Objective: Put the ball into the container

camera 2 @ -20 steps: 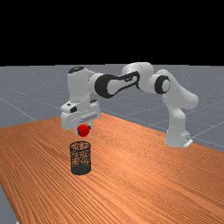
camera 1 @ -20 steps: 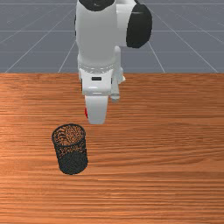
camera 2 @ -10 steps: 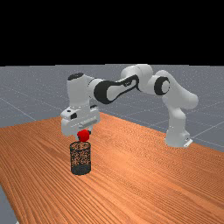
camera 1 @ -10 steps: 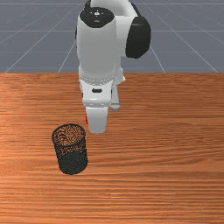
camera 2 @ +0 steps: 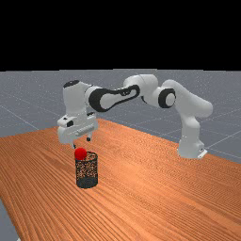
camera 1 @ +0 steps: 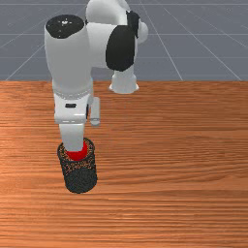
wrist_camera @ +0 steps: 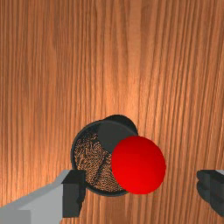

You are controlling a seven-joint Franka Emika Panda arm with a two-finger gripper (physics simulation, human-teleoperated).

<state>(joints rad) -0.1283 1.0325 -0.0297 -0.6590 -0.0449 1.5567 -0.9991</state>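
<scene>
Fingers (wrist_camera: 73,194) now wide apart, nothing held; ball (camera 2: 80,154) loose by rim of container (camera 2: 87,182), far view's left, poss. miss.

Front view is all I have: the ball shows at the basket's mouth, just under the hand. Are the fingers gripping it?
Observer: No. In the wrist view the gripper is open, with a gap between the ball and each of the two fingers.
Operator: Then is the ball wholly down inside the basket?
Observer: Not wholly. In the far view, the top of the ball stands above the basket's rim.
</scene>
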